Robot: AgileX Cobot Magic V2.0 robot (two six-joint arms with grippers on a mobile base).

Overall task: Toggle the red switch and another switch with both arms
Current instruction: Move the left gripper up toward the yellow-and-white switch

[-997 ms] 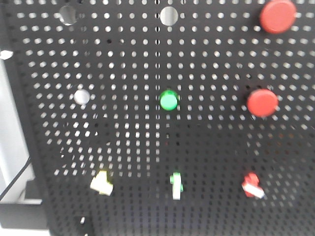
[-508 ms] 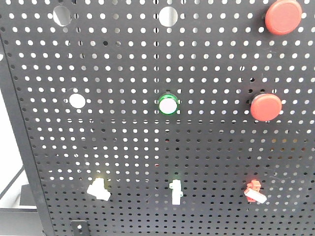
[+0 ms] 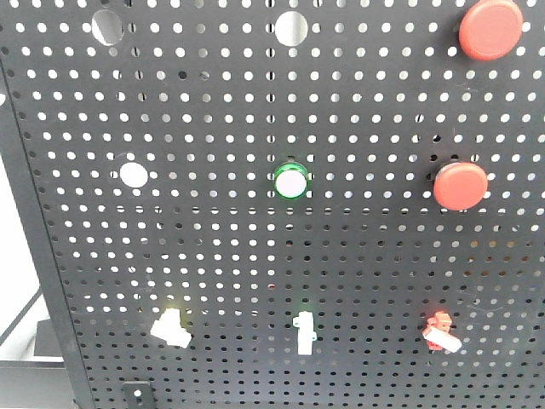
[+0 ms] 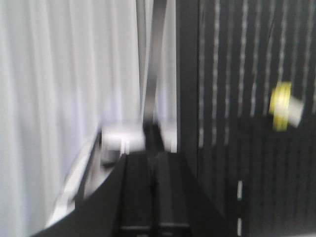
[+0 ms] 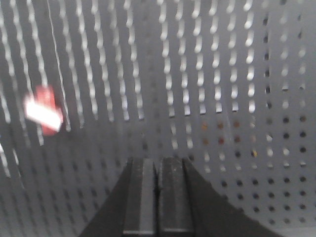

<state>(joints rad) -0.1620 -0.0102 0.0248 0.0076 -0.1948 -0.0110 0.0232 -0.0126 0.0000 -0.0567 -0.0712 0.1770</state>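
Note:
On the black pegboard (image 3: 358, 256), the small red switch (image 3: 439, 331) with a white lever tip sits at the lower right. The pale yellow-white switch (image 3: 170, 327) sits at the lower left, with a faint glow above it. Neither arm shows in the front view. In the blurred left wrist view, my left gripper (image 4: 151, 159) is shut, low near the board's left edge, with the yellow switch (image 4: 285, 107) up to its right. In the right wrist view, my right gripper (image 5: 157, 163) is shut and empty, and the red switch (image 5: 45, 112) lies up to its left.
A white toggle with a green tint (image 3: 304, 331) sits between the two switches. Above are a green-ringed button (image 3: 290, 182), two big round red buttons (image 3: 460, 184) (image 3: 490, 28) and open holes (image 3: 134, 175). The board's left frame (image 3: 34, 247) borders a pale wall.
The front view shifted and sharpened from one second ago, then held still. The button in the middle went from glowing green to a white face with a green ring. The switches look unmoved.

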